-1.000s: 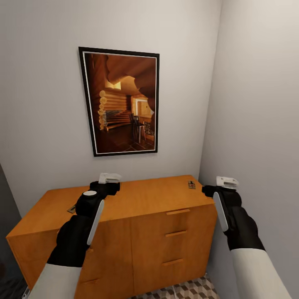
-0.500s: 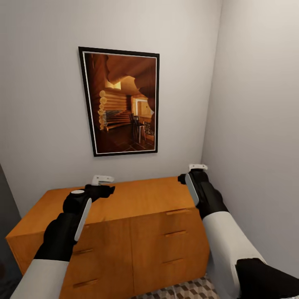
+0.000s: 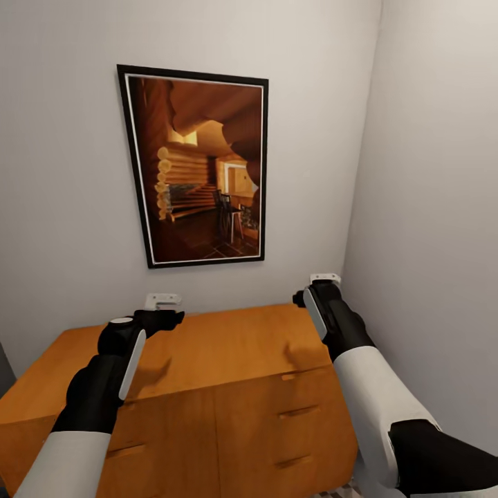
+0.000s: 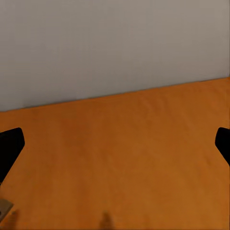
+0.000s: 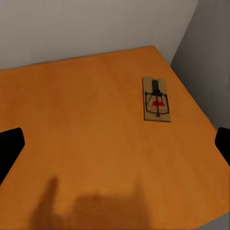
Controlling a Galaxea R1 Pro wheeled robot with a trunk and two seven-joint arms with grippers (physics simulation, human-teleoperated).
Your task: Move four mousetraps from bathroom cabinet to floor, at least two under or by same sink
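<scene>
- The right gripper (image 3: 325,278) is hovering over the back right corner of the cabinet (image 3: 228,346), seemingly so that its wrist camera is looking down on a mousetrap (image 5: 156,99). Its two dark fingertips are sitting at the far edges of the right wrist view with bare wood between them, so it is spread wide and carrying nothing.
- That mousetrap is lying flat on the cabinet top close to the corner where the two walls meet. From the cabinet's centre it is lying toward about 2 o'clock. In the head view the right forearm is covering that spot.
- The left gripper (image 3: 162,300) is hanging over the back left part of the cabinet top, also released: its fingertips are standing far apart in the left wrist view, with nothing between them.
- A small pale-brown corner (image 4: 5,209) is poking in at the edge of the left wrist view; it may be another trap, but too little is showing to tell.
- My judgement: each arm is being staged above its own half of the top for a pick, the right one being the better lined up.
- The cabinet top is smooth, level orange-brown wood, with slim handles (image 3: 297,411) on the front drawers.
- The room is a narrow alcove of plain grey-white walls, with a framed picture (image 3: 197,166) of a log-cabin interior hanging at 12 o'clock above the cabinet.
</scene>
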